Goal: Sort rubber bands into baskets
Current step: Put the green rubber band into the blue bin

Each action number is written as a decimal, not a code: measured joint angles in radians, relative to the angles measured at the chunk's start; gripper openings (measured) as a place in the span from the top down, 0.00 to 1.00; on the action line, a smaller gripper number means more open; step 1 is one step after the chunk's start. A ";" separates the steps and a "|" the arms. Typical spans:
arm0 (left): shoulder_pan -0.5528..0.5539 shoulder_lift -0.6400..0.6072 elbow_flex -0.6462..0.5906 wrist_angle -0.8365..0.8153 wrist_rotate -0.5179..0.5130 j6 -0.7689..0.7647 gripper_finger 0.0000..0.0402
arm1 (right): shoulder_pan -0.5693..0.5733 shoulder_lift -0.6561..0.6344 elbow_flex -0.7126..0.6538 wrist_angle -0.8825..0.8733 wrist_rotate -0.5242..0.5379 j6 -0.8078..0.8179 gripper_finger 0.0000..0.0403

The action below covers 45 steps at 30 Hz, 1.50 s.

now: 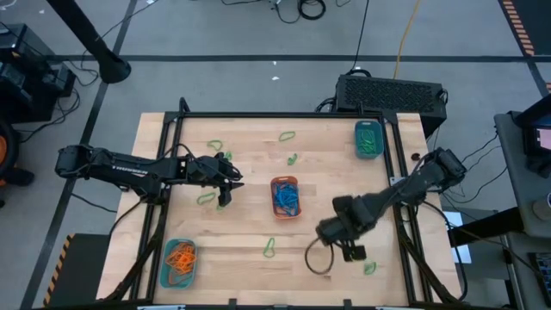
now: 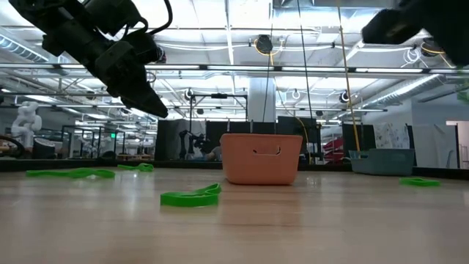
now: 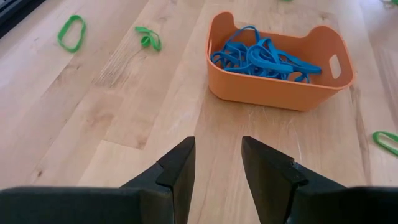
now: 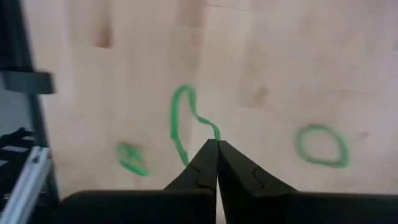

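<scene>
High view: wooden tabletop (image 1: 250, 232) carrying three baskets. Orange basket (image 1: 285, 196) at centre, filled with blue bands (image 1: 287, 200); teal basket (image 1: 368, 139) near the far right corner, holding green bands; second teal basket (image 1: 179, 263) at the near left, holding orange bands (image 1: 181, 257). Loose green bands scattered over the tabletop, among them one near the front edge (image 1: 269, 248) and one at the far side (image 1: 287, 136).

Left gripper (image 1: 231, 185) positioned left of the orange basket, above the tabletop. Left wrist view: fingers (image 3: 180, 171) apart, nothing between them, orange basket (image 3: 280, 65) ahead with blue bands inside, visible here in detail not given from above.

Right gripper (image 1: 351, 251) at the near right of the tabletop. Right wrist view only: fingers (image 4: 202, 168) pressed together, tips pinching a thin green band (image 4: 183, 124) that hangs stretched in a long loop; two more green bands on the wood, one on each side, the round one (image 4: 321, 145) lying flat.

Low view: orange basket (image 2: 261, 158) seen from the side, contents hidden; green band (image 2: 190, 196) lying in front; left gripper (image 2: 150, 103) raised clear of the tabletop.
</scene>
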 joint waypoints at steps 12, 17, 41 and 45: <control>0.000 0.000 0.156 -0.248 0.038 0.003 0.66 | -0.397 -0.008 0.000 -0.204 0.203 -0.324 1.00; 0.000 -0.019 0.172 -0.312 0.038 0.007 0.66 | -0.648 -0.033 0.000 -0.267 0.318 -0.426 1.00; -0.157 -0.145 0.164 -0.448 -0.101 -0.132 0.66 | -1.360 -0.063 -0.214 0.102 0.491 -0.594 1.00; -0.194 -0.236 0.164 -0.447 -0.247 -0.121 0.66 | -1.372 -0.063 -0.289 0.162 0.491 -0.596 1.00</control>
